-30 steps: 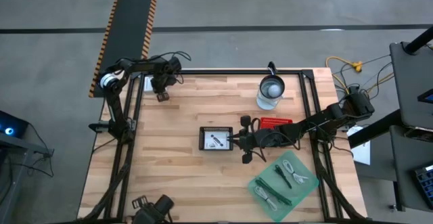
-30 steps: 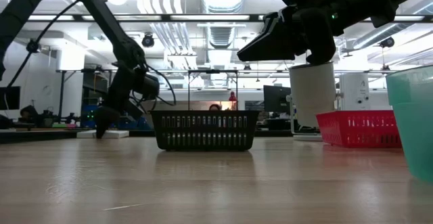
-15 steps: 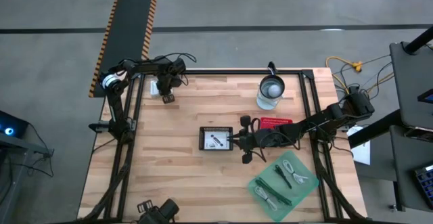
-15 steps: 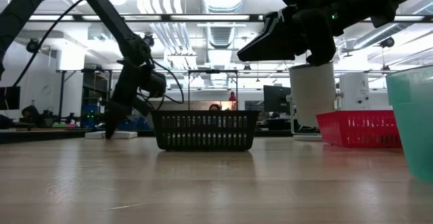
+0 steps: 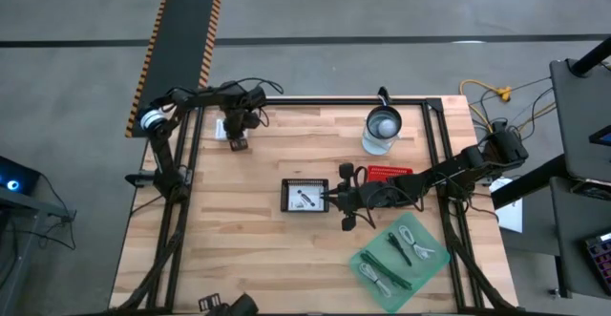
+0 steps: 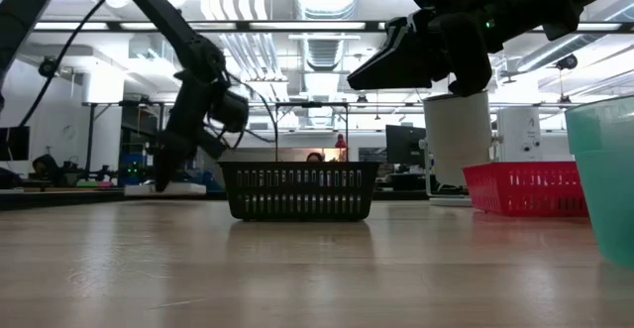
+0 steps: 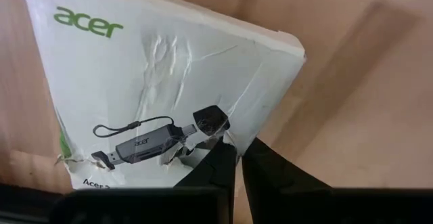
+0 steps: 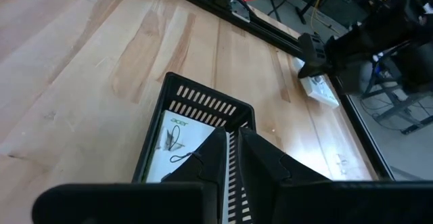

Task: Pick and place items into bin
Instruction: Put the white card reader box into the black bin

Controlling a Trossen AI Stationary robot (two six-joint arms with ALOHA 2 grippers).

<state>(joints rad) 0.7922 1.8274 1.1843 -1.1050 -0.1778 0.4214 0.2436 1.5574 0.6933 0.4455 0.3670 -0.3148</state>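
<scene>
At the table's far left, my left gripper (image 5: 238, 144) points down and is shut on a white printed card (image 7: 155, 82), which shows a cable adapter and a green logo. The card (image 5: 223, 128) hangs just above the wood. The black bin (image 5: 284, 195) stands mid-table with another white card (image 5: 305, 198) lying in it. My right gripper (image 5: 331, 198) is shut and hovers at the bin's right rim, touching nothing. A teal tray (image 5: 368, 259) at the near right holds coiled white cables (image 5: 412, 240) and a dark stick (image 5: 398, 249). My left gripper pinches the card's crumpled edge (image 7: 203, 139) between its two fingers, near the printed adapter. The fingers come from above, pointing down. The card spreads away from the fingertips, and its shadow on the wood shows its far corner (image 7: 298, 48) held off the table.
A red basket (image 5: 389, 173) lies right of the bin, under my right arm. A metal cup (image 5: 384, 125) stands at the far edge. Bare wood stretches between the left gripper and the bin (image 6: 297, 191).
My left gripper has risen and gone toward the table's right edge and a little nearer, staying shut on the white card. The card has come along with it, lifted off the table. My right arm has kept still.
</scene>
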